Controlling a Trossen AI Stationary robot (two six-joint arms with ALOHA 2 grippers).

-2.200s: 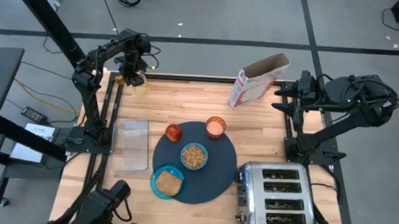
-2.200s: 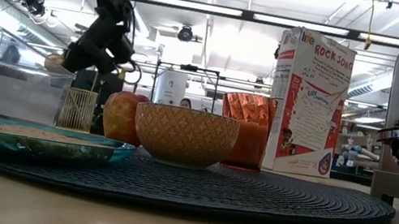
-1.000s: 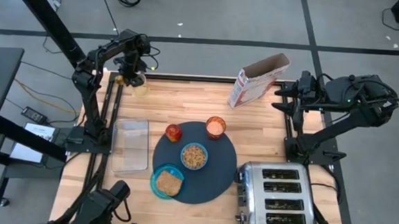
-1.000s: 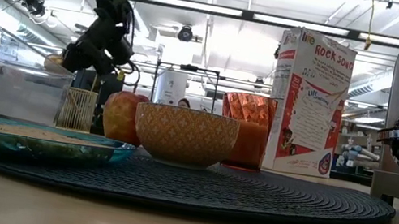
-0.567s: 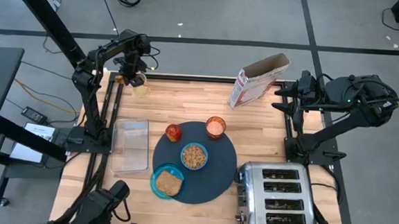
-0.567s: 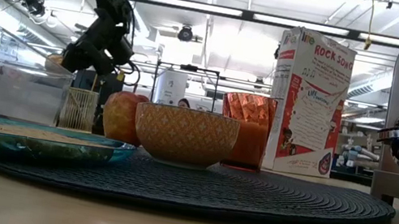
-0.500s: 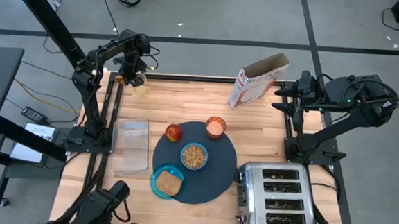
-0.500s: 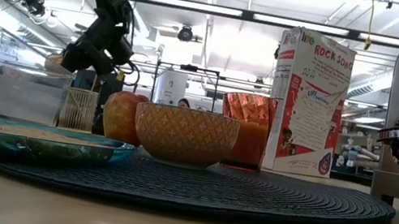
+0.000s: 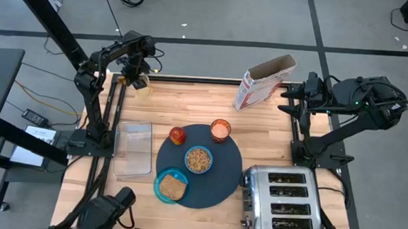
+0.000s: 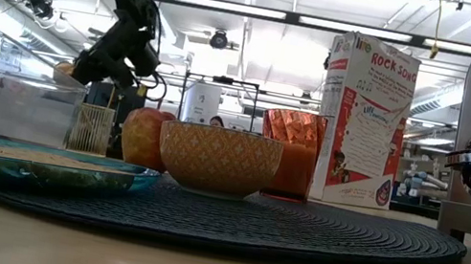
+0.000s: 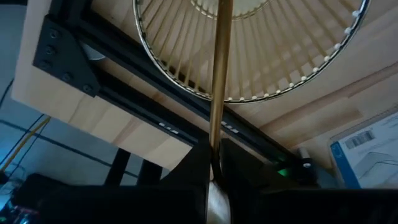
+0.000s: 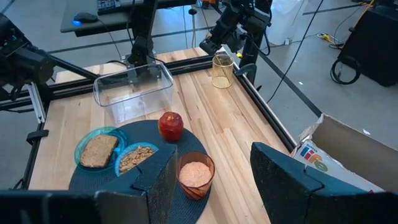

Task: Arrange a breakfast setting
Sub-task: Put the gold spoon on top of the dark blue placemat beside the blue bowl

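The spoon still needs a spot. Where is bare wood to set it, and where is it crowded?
Bare wood lies between the mat and the table's right edge, above the toaster, and between the wire holder and the cereal box. It is crowded on the mat's left, where apple, plate and tray sit close.

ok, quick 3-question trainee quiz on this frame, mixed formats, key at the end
1. True or false: the toast slice lies on the teal plate.
2. What does the left gripper hold above the wire holder at the table's far left corner? A) the apple B) the slim gold spoon C) the cup
3. Fill in: the right gripper waits at the table's right edge with its jaws ____.

Key: 1 true; 2 B; 3 open.
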